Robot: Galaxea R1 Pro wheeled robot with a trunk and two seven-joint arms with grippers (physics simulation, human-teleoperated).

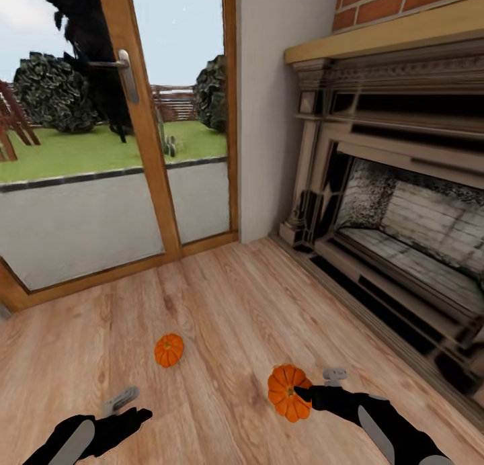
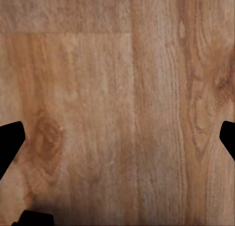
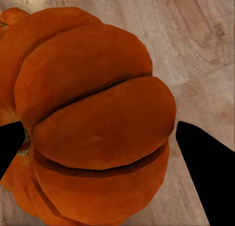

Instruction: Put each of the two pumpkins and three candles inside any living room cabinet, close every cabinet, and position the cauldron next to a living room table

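Note:
Two pumpkins show on the wooden floor area. One pumpkin [image 1: 289, 392] sits between the fingers of my right gripper [image 1: 304, 390], low in front of the fireplace. In the right wrist view that pumpkin [image 3: 98, 118] spans the gap of my right gripper [image 3: 98, 138], with both black fingers against its sides, so the gripper is shut on it. The other pumpkin [image 1: 169, 350] lies free on the floor, ahead of my left gripper [image 1: 128, 406]. My left gripper [image 2: 117, 138] is open over bare floorboards. Candles, cabinet and cauldron are out of view.
An ornate carved fireplace [image 1: 396, 203] under a brick wall runs along the right. A wood-framed glass door [image 1: 144, 149] with a metal handle closes off the far side, with a garden beyond. Wooden floor [image 1: 228, 304] stretches between them.

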